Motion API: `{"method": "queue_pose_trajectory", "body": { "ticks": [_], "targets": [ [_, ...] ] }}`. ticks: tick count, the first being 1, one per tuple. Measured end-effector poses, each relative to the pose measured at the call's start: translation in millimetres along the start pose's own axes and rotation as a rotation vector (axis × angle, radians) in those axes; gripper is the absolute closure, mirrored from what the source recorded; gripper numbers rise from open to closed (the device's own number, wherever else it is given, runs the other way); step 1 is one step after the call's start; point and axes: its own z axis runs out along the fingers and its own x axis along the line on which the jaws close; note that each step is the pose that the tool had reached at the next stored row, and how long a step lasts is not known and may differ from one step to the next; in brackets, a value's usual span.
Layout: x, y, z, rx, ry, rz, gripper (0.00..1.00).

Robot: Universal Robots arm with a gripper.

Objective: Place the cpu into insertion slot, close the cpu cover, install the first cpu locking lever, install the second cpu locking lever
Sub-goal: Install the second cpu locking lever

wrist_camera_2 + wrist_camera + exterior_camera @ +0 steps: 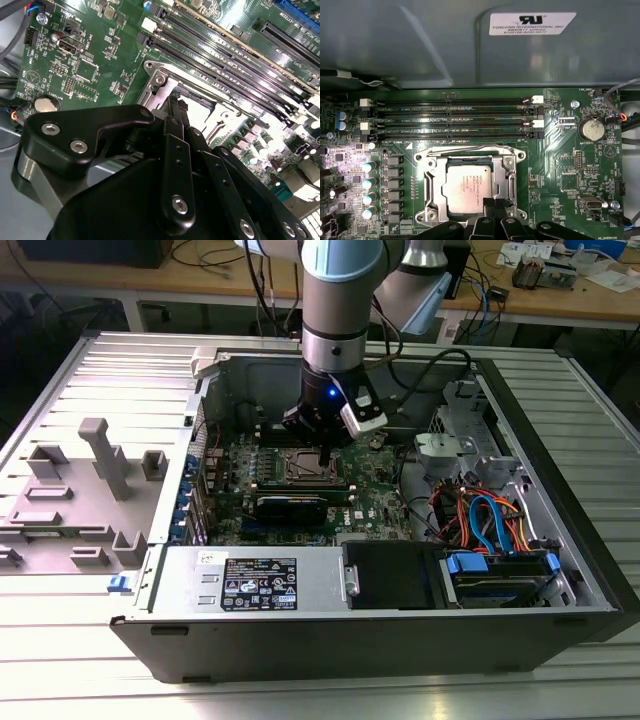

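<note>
In the exterior view the arm reaches down into the open computer case (560, 540) at the centre of the frame, with the gripper (327, 455) right over the insertion slot (305, 468) on the green motherboard (375, 505).

In the first wrist view the cpu (470, 187) lies flat inside the insertion slot (427, 200), a little below the middle of the frame, its dull silver top facing up. The cpu cover (509, 167) is down around it, the chip showing through its square window. The fingers (492, 204) are pressed together, tips side by side, holding nothing; they sit at the lower edge of the cover frame, just beside the chip's near edge.

In the second wrist view the closed fingers (176, 112) point down at the metal frame of the cpu cover (155, 82) in the middle of the frame, with the memory slots (225, 55) running diagonally to the upper right.
</note>
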Motion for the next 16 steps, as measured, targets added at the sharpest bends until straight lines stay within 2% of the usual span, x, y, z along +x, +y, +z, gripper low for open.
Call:
{"method": "queue_pose_trajectory", "body": {
  "ticks": [16],
  "targets": [
    [0.0,-1.4,-0.8,0.0,0.0,0.0,0.89]
  ]
}}
